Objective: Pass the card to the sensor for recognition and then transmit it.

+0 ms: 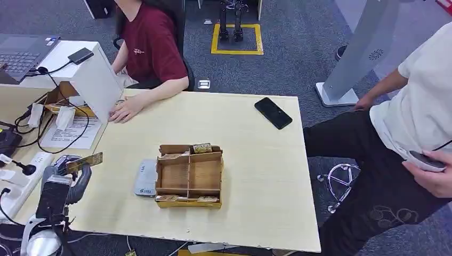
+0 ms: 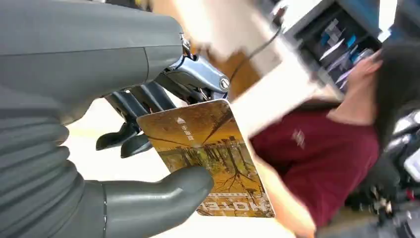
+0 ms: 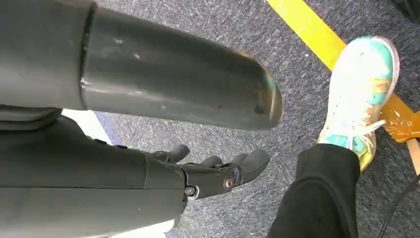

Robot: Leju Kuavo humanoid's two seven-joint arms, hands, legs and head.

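Now card (image 2: 208,153) within left hand (image 2: 148,124).

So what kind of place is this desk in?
Probably an office or reception-style test area: a light wooden table on grey carpet, a laptop, yellow floor tape, and a hotel-style card in the left hand.

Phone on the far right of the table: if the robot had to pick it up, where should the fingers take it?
Judging from the head view, grip the black phone across its two long edges, coming from above. It lies flat and diagonal on the table, so only the thin sides offer purchase, and the hand would need turning to match.
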